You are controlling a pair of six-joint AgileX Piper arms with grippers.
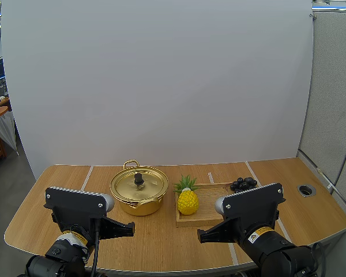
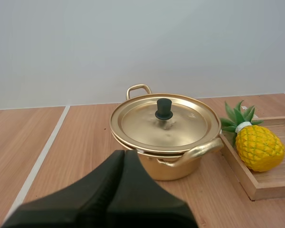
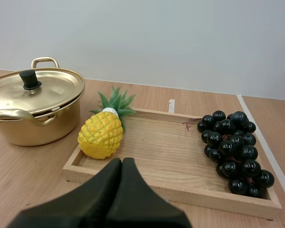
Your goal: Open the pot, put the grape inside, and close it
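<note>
The pot (image 2: 171, 167) sat on the desk (image 1: 317, 216) with its lid (image 2: 180, 126) on, and the grapes (image 3: 232, 149) lay in the wooden tray (image 3: 166, 147) at the end away from it, so lifting the lid looked like the step in hand. The left fingers (image 2: 115, 171), clenched on nothing short of the pot, would need to part and reach the black knob (image 2: 164, 109). The right fingers (image 3: 113, 175), likewise clenched and empty, faced the tray, where a pineapple (image 3: 100, 134) sat between pot and grapes, likely an obstacle.
</note>
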